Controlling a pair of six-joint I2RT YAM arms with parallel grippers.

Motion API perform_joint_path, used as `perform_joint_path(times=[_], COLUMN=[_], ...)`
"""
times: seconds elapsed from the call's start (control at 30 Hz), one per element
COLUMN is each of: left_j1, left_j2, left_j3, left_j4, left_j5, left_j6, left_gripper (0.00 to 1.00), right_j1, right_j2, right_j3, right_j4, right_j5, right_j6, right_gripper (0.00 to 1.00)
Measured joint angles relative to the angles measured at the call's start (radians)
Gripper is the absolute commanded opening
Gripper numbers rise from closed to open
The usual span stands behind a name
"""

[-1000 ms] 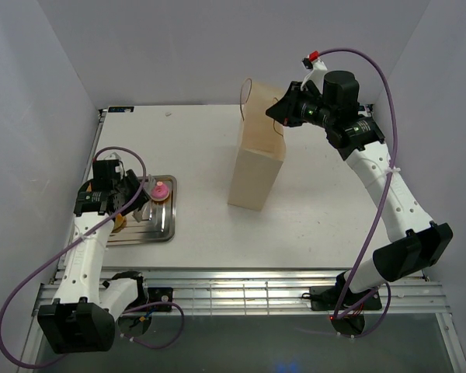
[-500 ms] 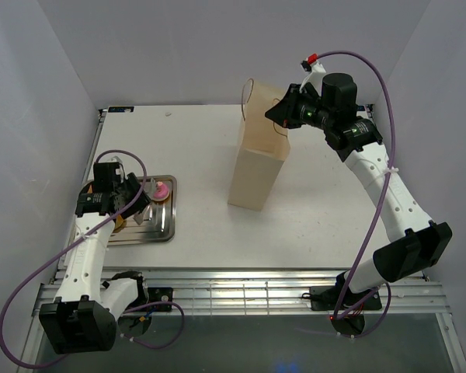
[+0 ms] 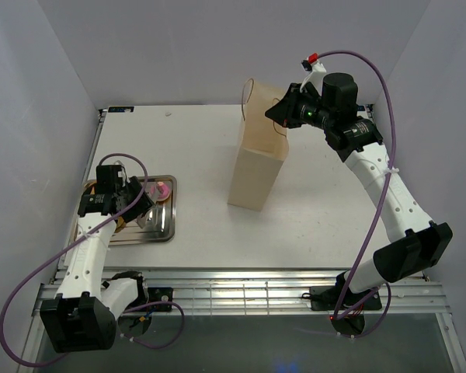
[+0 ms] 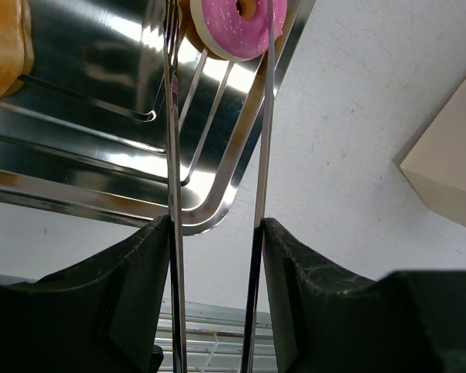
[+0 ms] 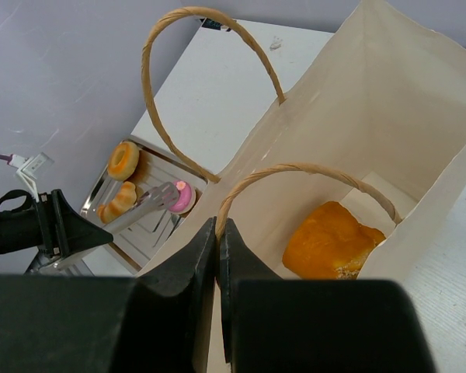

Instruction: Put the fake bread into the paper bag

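Note:
The paper bag (image 3: 256,167) stands upright mid-table, its mouth open. My right gripper (image 3: 280,118) is shut on the string handle (image 5: 295,167) at its right side. One golden-orange fake bread (image 5: 330,241) lies on the bag's floor. More golden pieces lie on the silver tray (image 3: 159,225): a ring (image 5: 123,159) and a croissant shape (image 5: 116,202). One of them shows at the top left of the left wrist view (image 4: 4,47). My left gripper (image 3: 134,204) holds metal tongs (image 4: 172,116). The tong arms straddle a pink-iced donut (image 4: 237,27).
The tray sits at the table's left front, close to the left wall. The bag's corner (image 4: 450,171) shows at the right of the left wrist view. A grey rail (image 3: 241,291) runs along the table's near edge.
My left arm has come down slightly, with the tongs still over the tray by the pink donut. The right arm and the bag have not moved.

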Motion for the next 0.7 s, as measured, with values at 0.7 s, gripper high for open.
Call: perform_joint_path(times=[0.7], left_j1=[0.000], left_j2=[0.073], left_j3=[-0.008], left_j4=[0.058], left_j5=[0.039], left_j6=[-0.011], left_gripper=[0.46], right_j1=[0.000], right_j2=[-0.002], right_j3=[0.000], right_j4=[0.000], right_j5=[0.000], right_j6=[0.000], right_gripper=[0.08])
